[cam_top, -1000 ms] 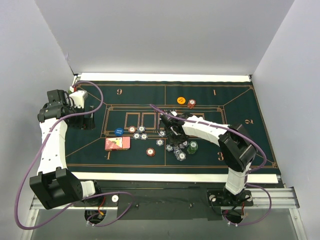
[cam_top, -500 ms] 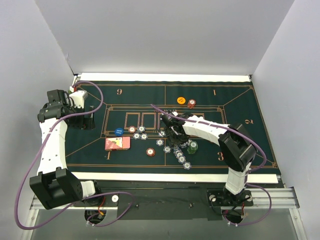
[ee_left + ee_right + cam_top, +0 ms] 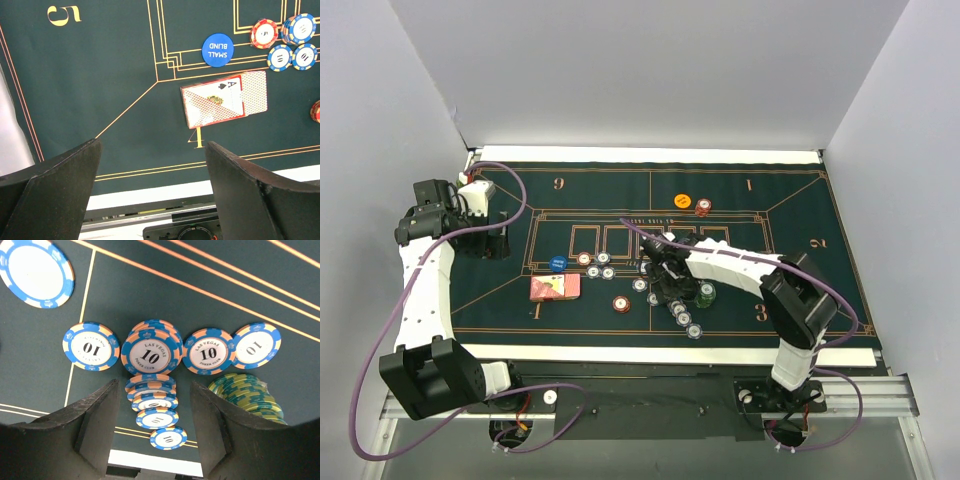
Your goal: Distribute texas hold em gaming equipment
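Note:
My right gripper (image 3: 670,287) (image 3: 155,387) is open low over the blue "10" chips. A short blue stack (image 3: 151,352) stands just ahead of the jaws. A toppled row of blue chips (image 3: 156,405) (image 3: 687,322) lies between the fingers and runs toward the near edge. A green stack (image 3: 245,395) (image 3: 706,293) sits beside the right finger. My left gripper (image 3: 490,243) (image 3: 152,145) is open and empty at the mat's left. The red-backed cards (image 3: 225,100) (image 3: 555,287) lie with an ace face up. The orange disc (image 3: 682,200) is far. I cannot make out the red triangular marker.
A blue SMALL BLIND disc (image 3: 218,49) (image 3: 558,263) and several chips (image 3: 280,57) lie just beyond the cards. A red chip (image 3: 621,303) lies mid-mat, a red stack (image 3: 703,207) by the orange disc. The green felt mat (image 3: 800,220) ends at a white strip in front.
The blue chips by my right gripper have spread into a longer row toward the near edge. The right gripper has shifted slightly nearer. The left arm has not moved.

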Robot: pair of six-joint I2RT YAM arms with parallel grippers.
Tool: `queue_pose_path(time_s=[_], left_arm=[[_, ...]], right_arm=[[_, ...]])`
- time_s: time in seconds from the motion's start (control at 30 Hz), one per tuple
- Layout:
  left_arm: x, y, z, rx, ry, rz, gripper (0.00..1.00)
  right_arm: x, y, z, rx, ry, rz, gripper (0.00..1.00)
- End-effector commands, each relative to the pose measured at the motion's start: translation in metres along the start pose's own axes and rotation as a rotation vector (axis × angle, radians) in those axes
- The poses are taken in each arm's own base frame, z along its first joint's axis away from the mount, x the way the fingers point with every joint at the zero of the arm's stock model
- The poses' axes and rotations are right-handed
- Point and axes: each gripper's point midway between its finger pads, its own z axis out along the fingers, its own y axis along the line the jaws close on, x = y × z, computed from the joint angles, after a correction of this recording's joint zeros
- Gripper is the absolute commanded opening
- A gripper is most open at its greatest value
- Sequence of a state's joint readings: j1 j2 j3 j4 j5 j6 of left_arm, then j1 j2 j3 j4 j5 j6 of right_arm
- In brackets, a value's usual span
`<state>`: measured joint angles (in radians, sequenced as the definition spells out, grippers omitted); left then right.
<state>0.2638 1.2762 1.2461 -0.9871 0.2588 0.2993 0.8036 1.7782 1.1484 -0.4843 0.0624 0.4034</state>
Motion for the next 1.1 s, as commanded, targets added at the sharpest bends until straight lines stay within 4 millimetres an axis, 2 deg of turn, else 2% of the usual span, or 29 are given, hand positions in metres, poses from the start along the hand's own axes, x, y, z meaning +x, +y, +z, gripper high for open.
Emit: queue_pose_path(time_s=[0.0, 0.3, 0.5, 0.63, 0.8, 0.93, 1.07], left_arm=[[-0.012, 0.001, -0.011, -0.011, -0.062, 0.018, 0.96], [-0.013, 0.003, -0.014, -0.025, -0.062, 0.027, 0.96], [-0.013, 0.004, -0.015, -0.027, -0.063, 0.031, 0.96], [-0.014, 0.004, -0.016, -0.031, -0.068, 0.033, 0.96], [-0.014, 0.003, -0.016, -0.025, -0.066, 0.029, 0.96], [-0.016, 0.003, -0.018, -0.027, -0.071, 0.030, 0.96], [-0.017, 0.004, -0.019, -0.029, -0.072, 0.032, 0.96]], right_arm=[[0.012, 0.004, 0.004, 0.009, 0.037, -0.002, 0.53], [-0.003, 0.012, 0.026, 0.006, 0.049, 0.013, 0.51], [-0.008, 0.009, 0.038, 0.018, 0.053, 0.033, 0.48], [-0.005, 0.007, 0.037, 0.017, 0.056, 0.034, 0.41], [-0.001, 0.005, 0.039, 0.021, 0.064, 0.025, 0.27], [-0.011, 0.003, 0.034, 0.020, 0.034, 0.048, 0.18], [-0.032, -0.008, 0.024, 0.021, -0.021, 0.096, 0.13]])
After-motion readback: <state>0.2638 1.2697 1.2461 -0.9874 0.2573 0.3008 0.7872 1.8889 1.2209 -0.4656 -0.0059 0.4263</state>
